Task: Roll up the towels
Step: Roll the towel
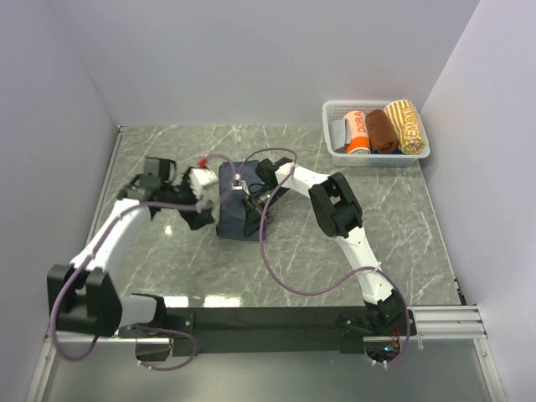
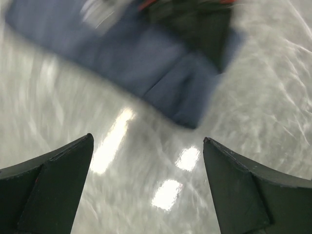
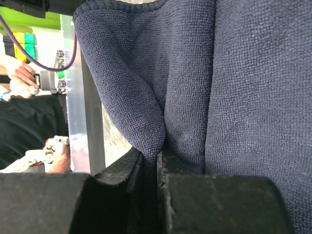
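Right fingers [image 3: 122, 183] tight on navy towel [image 3: 243, 97]

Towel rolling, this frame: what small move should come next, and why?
Probably move the left gripper forward to the towel and close on its near edge. Its jaws stand wide open over bare table, holding nothing, while the right gripper alone pinches a fold of the towel, which looks folded rather than rolled.
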`<state>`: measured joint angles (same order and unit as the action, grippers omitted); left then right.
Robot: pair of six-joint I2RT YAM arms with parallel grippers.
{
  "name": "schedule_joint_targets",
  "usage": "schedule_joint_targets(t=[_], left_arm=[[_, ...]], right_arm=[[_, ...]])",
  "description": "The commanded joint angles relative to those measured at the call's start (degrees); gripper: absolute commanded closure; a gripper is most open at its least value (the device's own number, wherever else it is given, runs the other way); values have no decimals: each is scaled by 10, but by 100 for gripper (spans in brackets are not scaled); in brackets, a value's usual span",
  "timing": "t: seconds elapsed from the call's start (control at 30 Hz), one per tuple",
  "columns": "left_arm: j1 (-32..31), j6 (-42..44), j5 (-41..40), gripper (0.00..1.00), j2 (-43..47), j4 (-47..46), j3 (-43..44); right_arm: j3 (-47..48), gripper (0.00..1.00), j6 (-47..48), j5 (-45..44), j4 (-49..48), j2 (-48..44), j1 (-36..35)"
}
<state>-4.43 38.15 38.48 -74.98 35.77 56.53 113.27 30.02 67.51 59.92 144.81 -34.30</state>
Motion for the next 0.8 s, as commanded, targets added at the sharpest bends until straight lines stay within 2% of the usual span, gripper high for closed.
schedule_joint_targets(t=[0.0,0.17,0.23,0.3,0.33,0.37,0.47,0.77], left_arm=[[-80,86,-67,1,54,-68,-45],[-202,137,-124,0,105,-122,-128],[-231,175,-150,1,112,-145,-159],[-264,172,-175,2,116,-190,-198],[-271,164,-203,5,118,-257,-210],[-280,167,-208,11,115,-275,-218],[-286,169,-207,22,95,-314,-230],[-291,215,-206,27,19,-393,-252]], right_arm=[[8,100,-14,-48,-12,38,10],[13,100,-40,-43,-20,50,10],[5,100,-54,-40,-33,49,10],[2,100,-61,-38,-38,50,11],[4,100,-61,-38,-36,52,11],[8,100,-63,-37,-32,57,11],[12,100,-65,-37,-28,65,10],[16,100,-84,-28,-31,72,14]])
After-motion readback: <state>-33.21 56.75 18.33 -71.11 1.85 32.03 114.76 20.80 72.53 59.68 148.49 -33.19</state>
